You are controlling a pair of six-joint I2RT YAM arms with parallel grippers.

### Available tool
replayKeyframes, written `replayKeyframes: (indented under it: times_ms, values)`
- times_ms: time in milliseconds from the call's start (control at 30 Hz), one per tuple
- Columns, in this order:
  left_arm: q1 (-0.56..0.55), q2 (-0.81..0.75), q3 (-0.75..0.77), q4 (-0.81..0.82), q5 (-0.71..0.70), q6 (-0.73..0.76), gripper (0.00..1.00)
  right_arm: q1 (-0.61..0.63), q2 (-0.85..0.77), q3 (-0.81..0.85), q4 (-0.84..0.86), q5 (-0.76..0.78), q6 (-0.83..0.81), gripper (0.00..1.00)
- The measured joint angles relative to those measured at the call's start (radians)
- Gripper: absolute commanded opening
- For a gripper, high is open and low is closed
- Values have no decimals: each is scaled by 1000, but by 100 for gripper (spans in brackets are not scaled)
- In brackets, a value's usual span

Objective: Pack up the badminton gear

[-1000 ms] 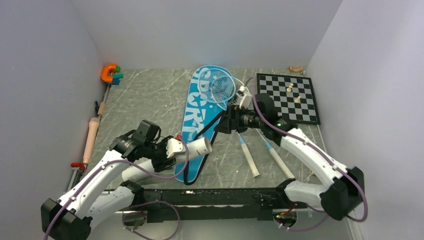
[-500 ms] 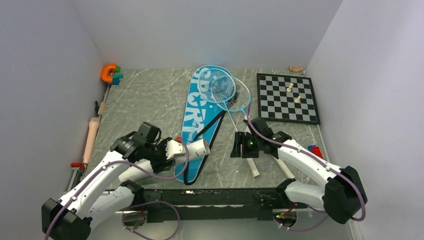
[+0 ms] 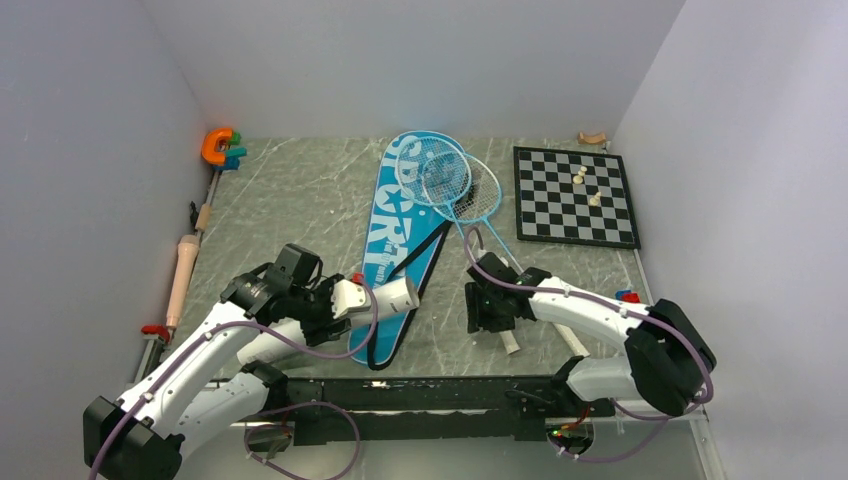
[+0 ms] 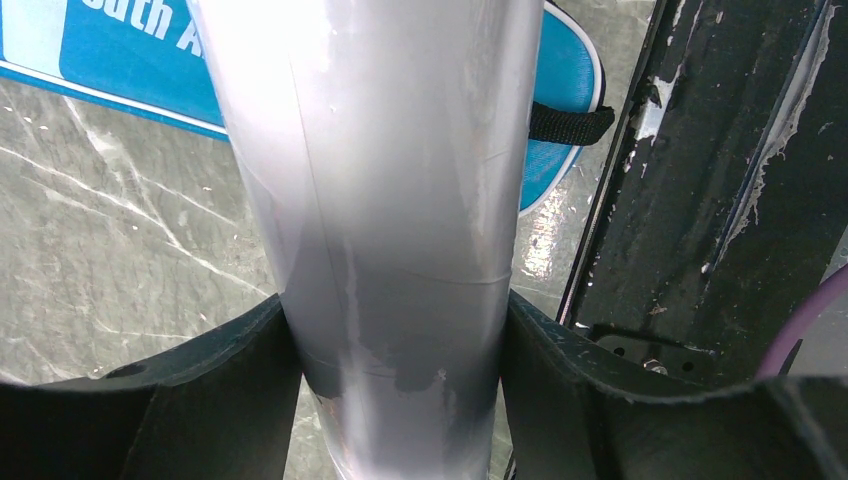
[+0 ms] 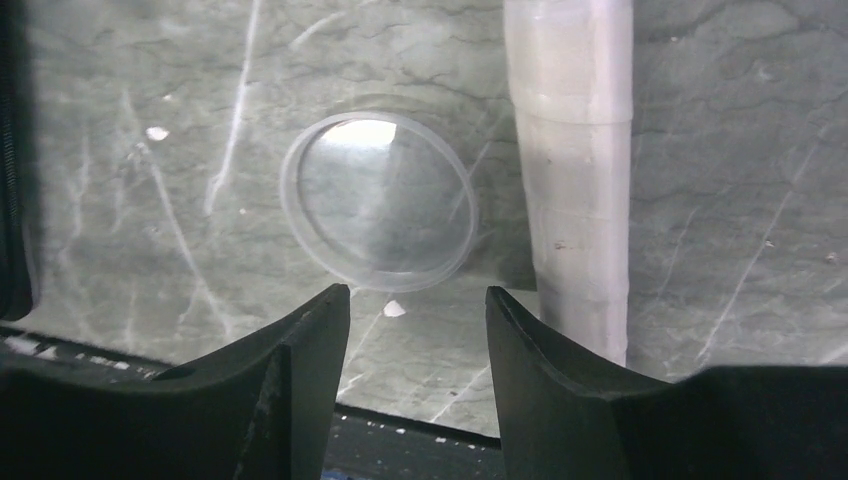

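My left gripper (image 3: 342, 300) (image 4: 395, 335) is shut on the long white tube (image 3: 395, 295) (image 4: 380, 180), held level just above the narrow end of the blue SPORT bag (image 3: 400, 225) (image 4: 130, 60). Two light-blue rackets lie partly on the bag, heads (image 3: 447, 170) overlapping near its wide end, pale handles (image 3: 505, 335) toward me. My right gripper (image 3: 483, 320) (image 5: 418, 305) hovers low and open beside one handle (image 5: 570, 200), nothing between its fingers. A clear round lid (image 5: 380, 200) lies flat on the table just ahead of them.
A chessboard (image 3: 575, 195) with a few pieces sits at the back right. An orange C-shaped toy (image 3: 217, 145) is in the back left corner, and a wooden pin (image 3: 183, 275) lies along the left wall. A black rail (image 3: 420, 395) runs along the near edge.
My right arm pulled back from the racket shafts toward the near edge and dropped beside a handle, its jaws narrowing. The left arm and tube stayed put.
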Motion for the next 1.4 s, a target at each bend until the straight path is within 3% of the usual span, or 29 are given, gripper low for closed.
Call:
replayKeyframes:
  times_ms: [333,867,1167,1400]
  values:
    - [0,-4,-1,0,0,0,67,54,37,11,-5,146,67,50]
    - [0,-12,-10,2,-2,0,66,69,99,21,78,174,87,0]
    - [0,-11,-21,9,-6,1,66,39,-98,178,37,129,2,0]
    - [0,-8,-21,16,-1,13,66,-60,-258,173,133,-170,-56,0]
